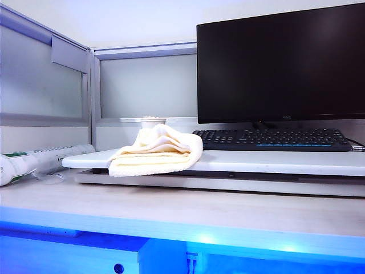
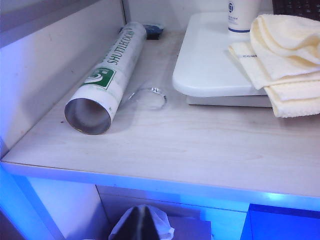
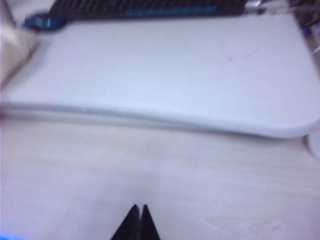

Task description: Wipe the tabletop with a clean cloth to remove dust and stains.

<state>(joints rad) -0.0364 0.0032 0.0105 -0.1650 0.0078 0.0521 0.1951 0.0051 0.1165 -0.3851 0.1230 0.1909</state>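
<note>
The cream-white cloth lies loosely folded on the left end of the white tabletop, hanging a little over its front edge. The left wrist view shows the cloth on the board's corner. My left gripper is shut and empty, low in front of the desk's edge and far from the cloth. My right gripper is shut and empty over the wood-grain desk, short of the tabletop. A blurred edge of the cloth shows at that board's far side. Neither arm appears in the exterior view.
A black keyboard and a dark monitor stand at the back of the tabletop. A paper cup stands behind the cloth. A shuttlecock tube lies on the lower desk beside the partition wall, with a thin clear loop next to it.
</note>
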